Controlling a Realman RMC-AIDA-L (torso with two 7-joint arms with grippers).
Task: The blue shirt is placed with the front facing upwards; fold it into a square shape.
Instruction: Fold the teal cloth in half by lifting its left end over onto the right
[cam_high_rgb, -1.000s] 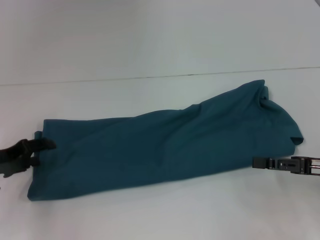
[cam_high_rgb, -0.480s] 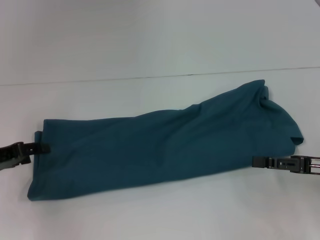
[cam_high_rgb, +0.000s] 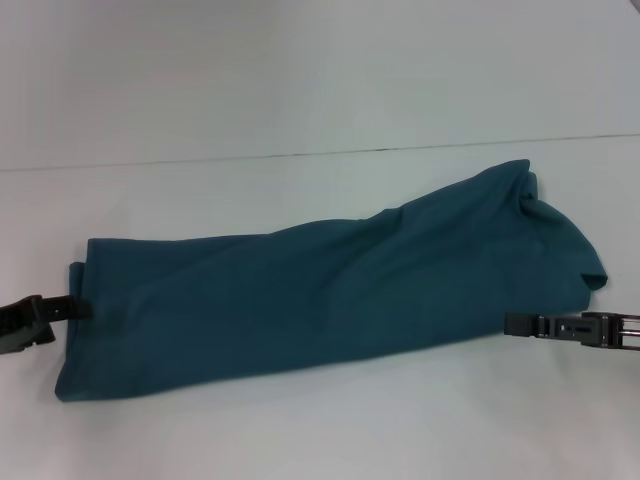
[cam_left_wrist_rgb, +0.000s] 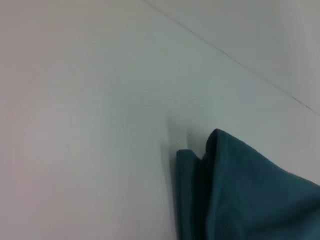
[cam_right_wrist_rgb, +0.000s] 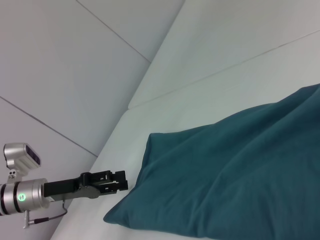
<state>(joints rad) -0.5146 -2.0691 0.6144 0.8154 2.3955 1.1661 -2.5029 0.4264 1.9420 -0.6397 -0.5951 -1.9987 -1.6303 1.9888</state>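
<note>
The shirt, folded into a long band, lies across the white table from near left to far right, with the left gripper closed at its left edge and the right gripper closed just off its near right edge.

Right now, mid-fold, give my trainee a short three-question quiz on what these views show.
1. True or false: the blue shirt lies as a long band across the table.
2. Which gripper is at the shirt's end edge? A) left gripper B) right gripper
3. Fill in: in the head view, the right gripper sits just off the shirt's ____ long edge (near or far).

Key:
1. True. It runs from the robot's left, rising toward the far right.
2. A. Its tip reaches the shirt's left end.
3. Near. It waits beside that edge toward the right end.
</note>
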